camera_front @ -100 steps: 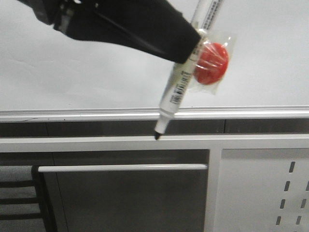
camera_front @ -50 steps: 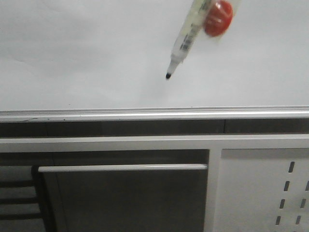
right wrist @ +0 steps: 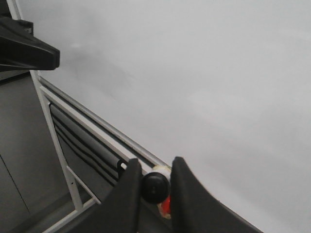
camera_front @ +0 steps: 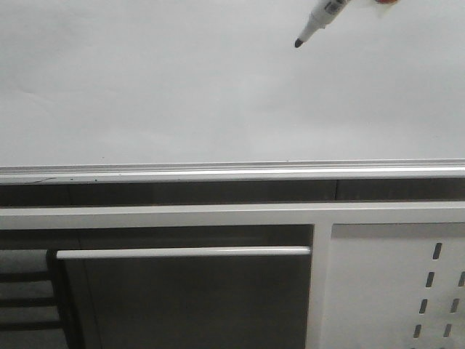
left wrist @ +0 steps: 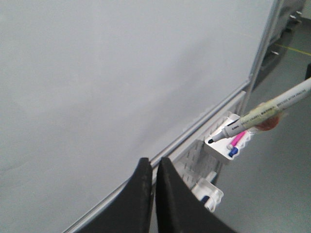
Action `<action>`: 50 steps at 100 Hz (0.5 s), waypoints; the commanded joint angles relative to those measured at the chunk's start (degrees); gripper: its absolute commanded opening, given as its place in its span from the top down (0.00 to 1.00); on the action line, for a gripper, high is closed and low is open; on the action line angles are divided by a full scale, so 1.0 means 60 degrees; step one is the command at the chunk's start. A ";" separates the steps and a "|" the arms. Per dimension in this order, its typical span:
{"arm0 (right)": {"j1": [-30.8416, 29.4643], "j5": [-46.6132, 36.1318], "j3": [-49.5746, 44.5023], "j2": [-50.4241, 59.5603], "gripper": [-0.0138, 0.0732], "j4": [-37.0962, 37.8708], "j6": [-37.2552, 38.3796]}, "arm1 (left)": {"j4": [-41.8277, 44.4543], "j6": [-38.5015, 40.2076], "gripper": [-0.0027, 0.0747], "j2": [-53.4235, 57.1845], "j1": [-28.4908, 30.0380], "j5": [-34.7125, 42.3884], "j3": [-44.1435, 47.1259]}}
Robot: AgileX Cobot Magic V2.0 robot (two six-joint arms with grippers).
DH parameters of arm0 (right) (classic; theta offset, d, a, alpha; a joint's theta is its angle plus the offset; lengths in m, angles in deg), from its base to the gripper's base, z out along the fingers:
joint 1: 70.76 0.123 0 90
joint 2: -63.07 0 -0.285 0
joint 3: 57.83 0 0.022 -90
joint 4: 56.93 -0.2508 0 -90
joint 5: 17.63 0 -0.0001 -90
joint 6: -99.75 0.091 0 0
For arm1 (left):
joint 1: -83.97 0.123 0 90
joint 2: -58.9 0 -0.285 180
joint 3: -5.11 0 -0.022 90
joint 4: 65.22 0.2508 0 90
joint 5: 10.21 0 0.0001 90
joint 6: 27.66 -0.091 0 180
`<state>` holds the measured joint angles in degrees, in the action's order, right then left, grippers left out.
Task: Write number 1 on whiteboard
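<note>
The whiteboard (camera_front: 145,87) fills the upper front view, with its silver rail (camera_front: 218,171) below. No number 1 shows on it in any view. A white marker pen (camera_front: 320,16) enters at the top right, its black tip pointing down-left, close to the board; I cannot tell if it touches. My right gripper (right wrist: 155,167) is shut on the marker (right wrist: 155,188), seen end-on, with a red disc (right wrist: 166,206) fixed to it. My left gripper (left wrist: 154,160) is shut on nothing, near the whiteboard (left wrist: 97,73), apart from the marker (left wrist: 272,107).
Below the rail are a white slotted panel (camera_front: 392,283) and a horizontal bar (camera_front: 182,252). A white holder (left wrist: 221,145) with pink and blue pens hangs under the rail. The left arm's black gripper (right wrist: 24,48) shows beside the board's edge.
The marker has risen and shifted right across the board. The right arm and the red disc have almost left the top of the front view.
</note>
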<state>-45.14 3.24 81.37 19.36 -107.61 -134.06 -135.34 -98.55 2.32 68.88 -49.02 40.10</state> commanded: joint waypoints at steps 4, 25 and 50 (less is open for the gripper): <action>0.0386 -0.1419 0.0142 -0.0054 0.90 -0.0273 -0.0457 | -0.0869 0.0097 0.99 0.0750 0.0022 0.0946 0.0285; 0.1345 -0.2686 0.0142 -0.0892 0.90 -0.0256 -0.0895 | -0.0908 0.0097 0.99 0.1174 0.0022 0.1378 0.0529; 0.2495 -0.4136 0.0511 -0.1614 0.90 0.0332 -0.0914 | -0.0908 0.0097 0.99 0.1174 0.0022 0.1477 0.0529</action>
<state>-31.64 -15.37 81.39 10.46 -106.89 -138.67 -137.83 -98.33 9.16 68.88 -41.13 44.83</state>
